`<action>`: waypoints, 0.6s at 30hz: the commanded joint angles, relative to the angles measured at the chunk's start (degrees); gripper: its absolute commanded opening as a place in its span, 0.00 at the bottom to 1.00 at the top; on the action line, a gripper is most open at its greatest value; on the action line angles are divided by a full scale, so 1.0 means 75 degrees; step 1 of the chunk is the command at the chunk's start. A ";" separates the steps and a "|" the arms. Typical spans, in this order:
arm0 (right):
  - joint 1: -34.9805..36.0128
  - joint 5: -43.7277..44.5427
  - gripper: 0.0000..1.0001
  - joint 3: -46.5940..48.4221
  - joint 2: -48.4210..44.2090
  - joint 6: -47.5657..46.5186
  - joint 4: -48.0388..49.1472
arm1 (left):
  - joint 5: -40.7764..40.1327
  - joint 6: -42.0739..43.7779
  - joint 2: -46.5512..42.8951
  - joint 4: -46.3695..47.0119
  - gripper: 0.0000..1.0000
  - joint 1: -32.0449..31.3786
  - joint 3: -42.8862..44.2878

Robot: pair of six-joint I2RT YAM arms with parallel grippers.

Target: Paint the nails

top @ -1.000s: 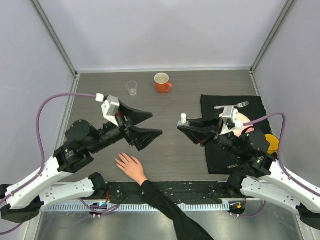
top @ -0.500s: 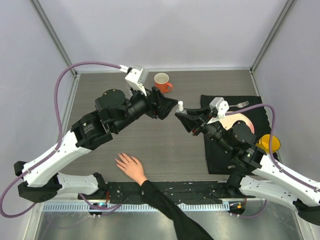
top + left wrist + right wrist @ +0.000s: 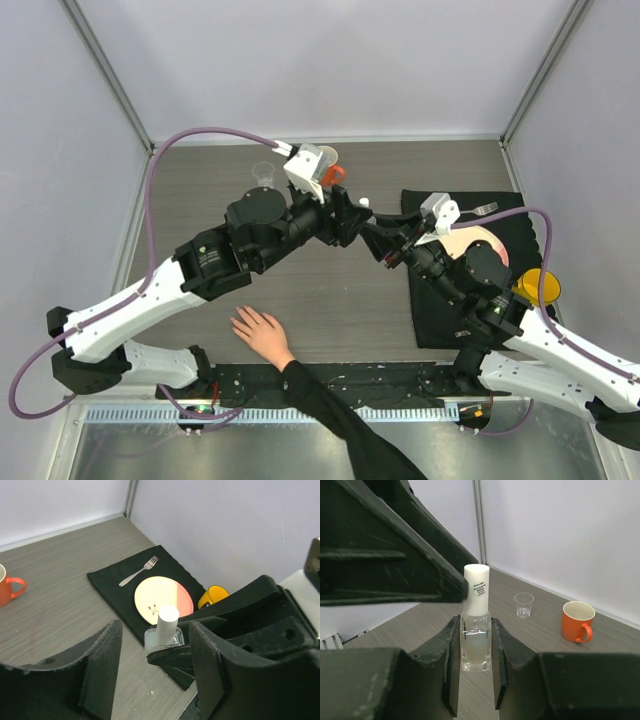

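Observation:
A bare human hand (image 3: 262, 335) with a black sleeve lies flat near the table's front edge, fingers spread; its nails are too small to make out. My right gripper (image 3: 376, 232) (image 3: 476, 645) is shut on a small clear bottle (image 3: 476, 630) with a white cap (image 3: 363, 203), held upright above mid-table. My left gripper (image 3: 352, 216) (image 3: 156, 645) is open, with its fingers (image 3: 102, 665) on either side of the bottle's cap (image 3: 167, 622) and not touching it. Both grippers are well away from the hand.
An orange mug (image 3: 333, 173) (image 3: 577, 621) and a small clear cup (image 3: 263, 175) (image 3: 523, 604) stand at the back. A black mat (image 3: 440, 320) at the right holds a plate (image 3: 162, 597), a fork (image 3: 139, 571) and a yellow cup (image 3: 538, 285).
My left arm has swung away from me and to the right, bringing its open gripper around the bottle's cap. My right gripper has shifted the bottle slightly away from me.

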 commanded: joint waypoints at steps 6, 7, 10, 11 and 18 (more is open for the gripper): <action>-0.0003 -0.0065 0.01 0.0394 -0.0124 0.0041 0.0452 | -0.0163 0.0179 0.0247 0.0480 0.50 -0.0115 0.0092; -0.0003 -0.0100 0.01 0.0406 -0.0124 0.0076 0.0452 | -0.0105 0.0179 0.0236 0.0503 0.49 -0.0115 0.0068; -0.0003 -0.0228 0.01 0.0394 -0.0182 0.0181 0.0476 | 0.0176 0.0167 0.0142 0.0632 0.40 -0.0115 -0.0142; -0.0003 -0.0310 0.01 0.0406 -0.0229 0.0228 0.0487 | 0.0270 0.0167 0.0084 0.0656 0.36 -0.0115 -0.0189; -0.0003 -0.1468 0.01 0.0382 -0.0650 0.0965 0.0733 | 0.1967 0.0272 -0.0442 0.0808 0.00 -0.0115 -0.0857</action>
